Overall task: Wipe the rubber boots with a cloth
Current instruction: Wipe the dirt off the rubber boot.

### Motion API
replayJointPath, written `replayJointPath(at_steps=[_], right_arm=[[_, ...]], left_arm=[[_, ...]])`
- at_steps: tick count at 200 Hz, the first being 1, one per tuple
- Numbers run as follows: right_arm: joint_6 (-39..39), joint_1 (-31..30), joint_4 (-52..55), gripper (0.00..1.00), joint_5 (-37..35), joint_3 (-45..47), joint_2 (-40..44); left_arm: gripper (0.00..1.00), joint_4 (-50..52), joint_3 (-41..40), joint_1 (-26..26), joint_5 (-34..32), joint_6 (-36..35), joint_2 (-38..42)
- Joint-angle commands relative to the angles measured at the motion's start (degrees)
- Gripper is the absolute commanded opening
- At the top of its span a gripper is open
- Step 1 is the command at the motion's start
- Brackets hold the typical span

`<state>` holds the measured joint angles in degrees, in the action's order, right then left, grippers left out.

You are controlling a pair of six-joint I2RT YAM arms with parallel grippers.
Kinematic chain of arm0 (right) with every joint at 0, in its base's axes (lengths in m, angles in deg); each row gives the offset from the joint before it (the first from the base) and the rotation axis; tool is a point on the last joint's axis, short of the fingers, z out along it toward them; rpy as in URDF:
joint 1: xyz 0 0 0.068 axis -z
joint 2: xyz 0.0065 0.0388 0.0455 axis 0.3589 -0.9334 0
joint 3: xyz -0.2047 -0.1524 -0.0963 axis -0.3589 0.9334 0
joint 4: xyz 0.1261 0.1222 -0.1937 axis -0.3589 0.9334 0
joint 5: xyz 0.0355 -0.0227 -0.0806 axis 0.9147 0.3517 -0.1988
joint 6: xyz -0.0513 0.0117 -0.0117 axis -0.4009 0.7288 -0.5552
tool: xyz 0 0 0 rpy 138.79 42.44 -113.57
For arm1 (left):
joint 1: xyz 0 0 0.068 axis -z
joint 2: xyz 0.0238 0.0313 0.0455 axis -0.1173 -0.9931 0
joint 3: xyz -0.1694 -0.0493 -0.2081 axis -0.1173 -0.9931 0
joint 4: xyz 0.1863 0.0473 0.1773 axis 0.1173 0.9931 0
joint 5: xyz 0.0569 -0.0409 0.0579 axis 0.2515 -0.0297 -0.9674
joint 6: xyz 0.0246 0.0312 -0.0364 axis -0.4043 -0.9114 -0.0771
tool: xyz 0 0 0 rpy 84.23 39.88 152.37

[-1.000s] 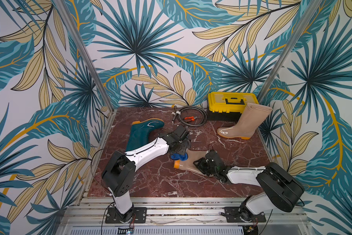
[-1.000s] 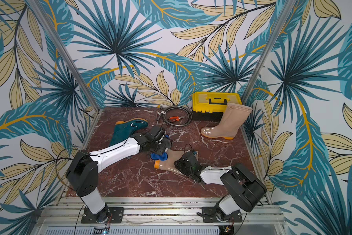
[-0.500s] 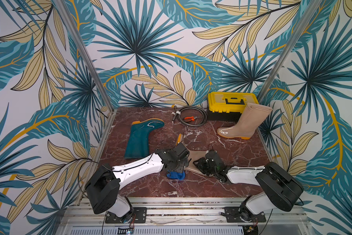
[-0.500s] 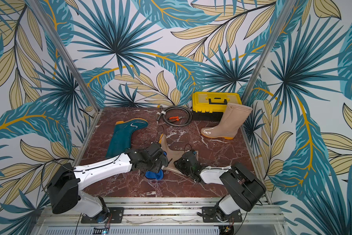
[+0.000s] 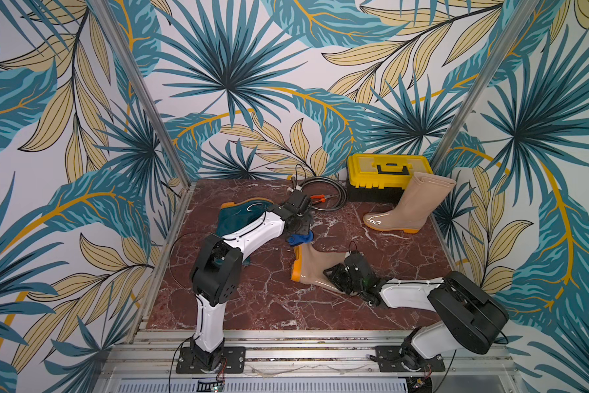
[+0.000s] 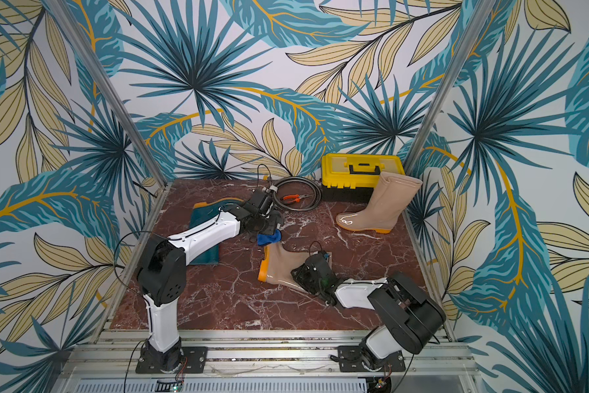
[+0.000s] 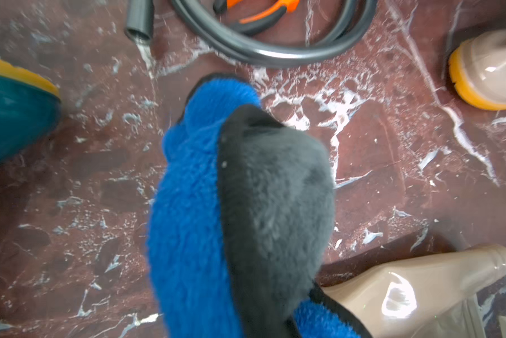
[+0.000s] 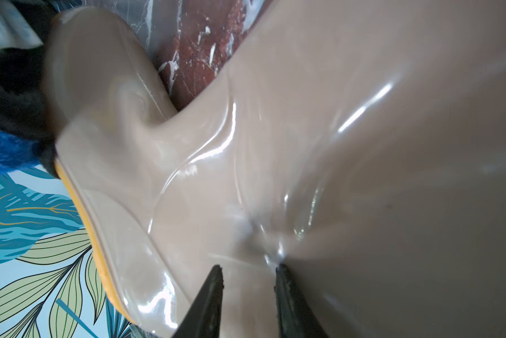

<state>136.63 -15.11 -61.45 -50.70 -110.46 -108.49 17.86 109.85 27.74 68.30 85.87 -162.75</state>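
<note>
My left end effector (image 5: 299, 228) pinches the blue cloth (image 5: 299, 239) at the toe of the tan boot (image 5: 315, 268), which lies mid-way across the surface (image 5: 269, 306). My right end effector (image 8: 247, 275) clamps that boot's shaft.

- The left arm (image 5: 248, 234) rises upright from its base at the near rail and bends sharply at the elbow. Its white forearm reaches away from the rail and toward the middle.
- The left hand (image 5: 299, 228) points downward. It is closed, pinching the cloth (image 7: 187, 204), which hangs bunched beneath it and hides the fingers in the wrist view.
- The right arm (image 5: 410, 295) is folded low with its elbow out to the right. Its white forearm runs almost level toward the middle.
- The right hand (image 8: 248, 270) has two dark fingertips (image 8: 213, 281) a little apart, clamped on a crease in the wall of the lying beige boot (image 8: 363, 146).
</note>
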Motion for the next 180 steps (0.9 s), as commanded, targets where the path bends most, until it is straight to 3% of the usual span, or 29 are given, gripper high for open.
replayJointPath(at_steps=[1,50,82,113,155,180], right_arm=[[0.2,-0.3,13.4,0.33,-0.2,3.2,-4.5],[0.6,-0.3,11.4,0.33,0.3,3.2,-6.5],[0.6,-0.2,11.4,0.33,0.4,2.9,-6.7],[0.6,-0.2,11.7,0.33,0.6,3.0,-6.5],[0.9,-0.2,12.5,0.33,0.6,3.0,-5.7],[0.8,-0.2,13.5,0.33,0.4,3.1,-4.9]], left_arm=[[0.0,4.9,-8.5,3.8,-0.4,1.0,4.9],[0.0,4.9,-28.7,12.5,-2.5,12.4,20.9],[0.0,5.8,-32.5,16.1,-1.6,15.3,25.4],[0.0,5.9,-24.5,14.3,-8.4,8.1,26.0],[0.0,5.9,-3.8,6.3,-5.3,-3.8,11.3],[0.0,5.9,5.2,2.8,-0.2,-5.1,1.5]])
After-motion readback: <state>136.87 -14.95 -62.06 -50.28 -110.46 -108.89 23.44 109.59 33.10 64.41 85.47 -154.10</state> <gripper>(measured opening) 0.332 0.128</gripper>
